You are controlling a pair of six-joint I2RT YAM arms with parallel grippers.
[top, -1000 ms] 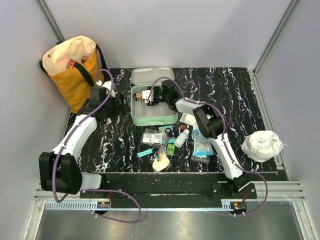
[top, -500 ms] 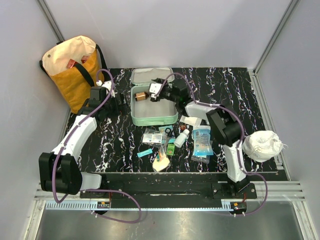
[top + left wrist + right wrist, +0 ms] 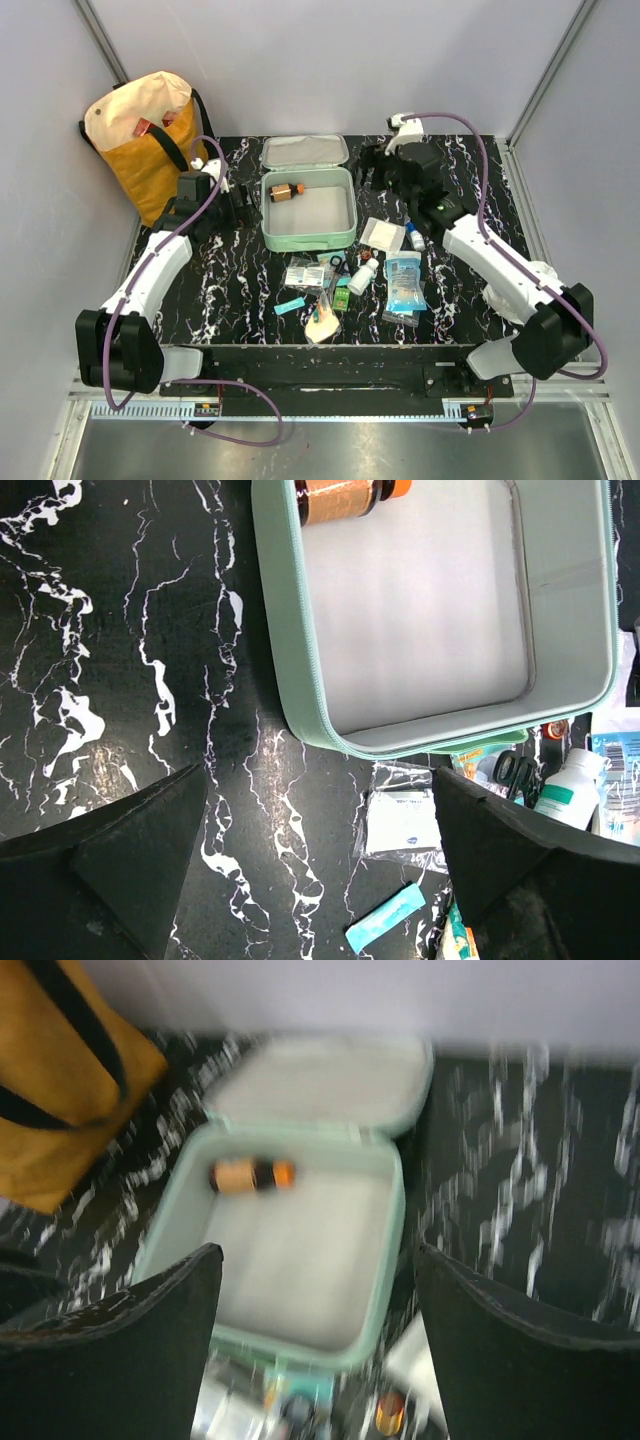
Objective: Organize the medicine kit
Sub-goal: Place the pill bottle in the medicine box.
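The mint-green rounded-square zip medicine kit (image 3: 307, 209) lies open on the black marbled worktop (image 3: 480, 180), lid flat behind it, one amber bottle (image 3: 286, 192) lying inside its pale lining.

Blurry picture here: medicine kit (image 3: 393, 1210) lies open on the desk (image 3: 520, 1130), one amber bottle (image 3: 250, 1175) inside (on its side), jaws spread wide.

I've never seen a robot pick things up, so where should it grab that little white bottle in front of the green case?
Mid-body on the white bottle, coming straight down, fingers closing across its narrow width. It seems to lie on its side, so the rounded body offers two opposite flanks. The scissors lie close on one side, so room there is tight.
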